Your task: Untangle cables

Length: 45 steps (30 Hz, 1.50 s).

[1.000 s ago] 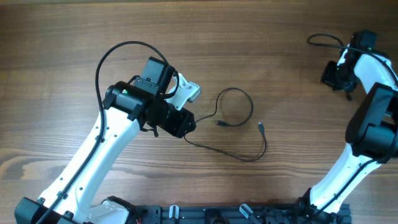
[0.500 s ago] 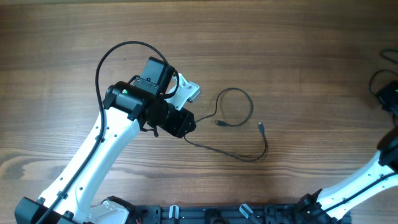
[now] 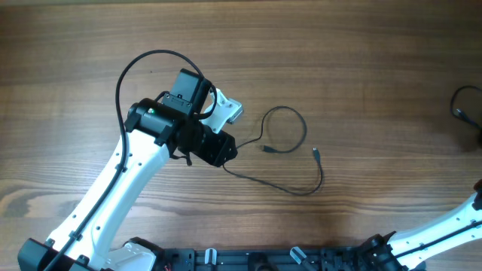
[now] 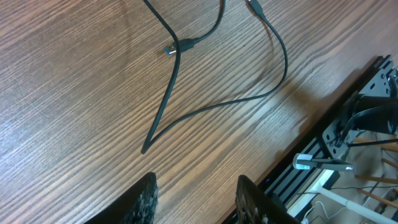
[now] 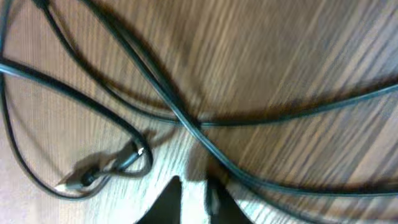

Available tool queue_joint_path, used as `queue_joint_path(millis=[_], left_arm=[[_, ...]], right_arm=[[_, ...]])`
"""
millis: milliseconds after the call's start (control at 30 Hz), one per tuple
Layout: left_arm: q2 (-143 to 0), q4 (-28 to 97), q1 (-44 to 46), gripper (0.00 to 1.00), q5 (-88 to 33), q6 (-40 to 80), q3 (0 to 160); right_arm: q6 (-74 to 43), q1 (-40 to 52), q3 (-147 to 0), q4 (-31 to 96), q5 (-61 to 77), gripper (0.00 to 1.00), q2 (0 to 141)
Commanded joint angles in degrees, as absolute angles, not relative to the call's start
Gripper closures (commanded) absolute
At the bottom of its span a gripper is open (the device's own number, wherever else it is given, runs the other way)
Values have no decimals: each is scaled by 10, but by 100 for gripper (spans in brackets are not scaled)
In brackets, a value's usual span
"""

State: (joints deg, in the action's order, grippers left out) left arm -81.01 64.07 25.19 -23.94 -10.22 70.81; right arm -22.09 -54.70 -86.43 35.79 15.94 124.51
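- My left claw stands partly open, its two fingers spread and holding nothing, low over the wooden table.
- The black cable lies flat on the wood just ahead of that claw. Its sharp bend points toward my fingertips but does not touch them, with bare wood between.
- From the bend, one run goes up to a small plug. The other sweeps round in a curve to a second plug at the top edge.
- From overhead, this cable forms a round loop to the right of my left arm, and my wrist's black body covers the stretch nearest me.
- Past the table's edge sits a black metal frame with loose wires.
- A second cable curls at the far right edge of the table, well apart from the first.
- My right claw is outside the overhead view. Its own camera is blurred and shows dark fingertips close together, just below where cable strands cross. I cannot tell whether they pinch anything.
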Motion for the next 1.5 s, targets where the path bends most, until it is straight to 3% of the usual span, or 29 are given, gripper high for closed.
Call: queue_joint_path(millis=[0,100,200,300,500,667,833,933,1300,1467], left_arm=[[-812,641,254,58,-251,-98,705],[-813,639,254,56,-251,-99,705],[-813,629,254,47,-251,-99,705],[-813,621,254,35,-251,-99,705],[-813,568,254,0,-216,-98,705],[-812,481,252,0,-170,-45,705],[-812,494,252,0,-114,-22,705],[-812,515,251,1,-61,-20,705],[-812,513,113,0,-20,85,705],[-817,520,18,0,-21,74,703]], right_arm=[[-272,-545,-839,419,138,74,1284],[-309,-544,-839,477,126,70,1284],[-309,-535,-839,525,149,70,1284],[-224,-503,-839,536,282,69,1284],[-145,-369,-839,559,391,54,1284],[-7,-140,-839,573,383,41,1284],[15,30,-841,575,258,41,1284],[13,99,-844,587,172,46,1284],[-24,142,-844,602,136,49,1274],[-68,144,-867,600,122,47,1155]])
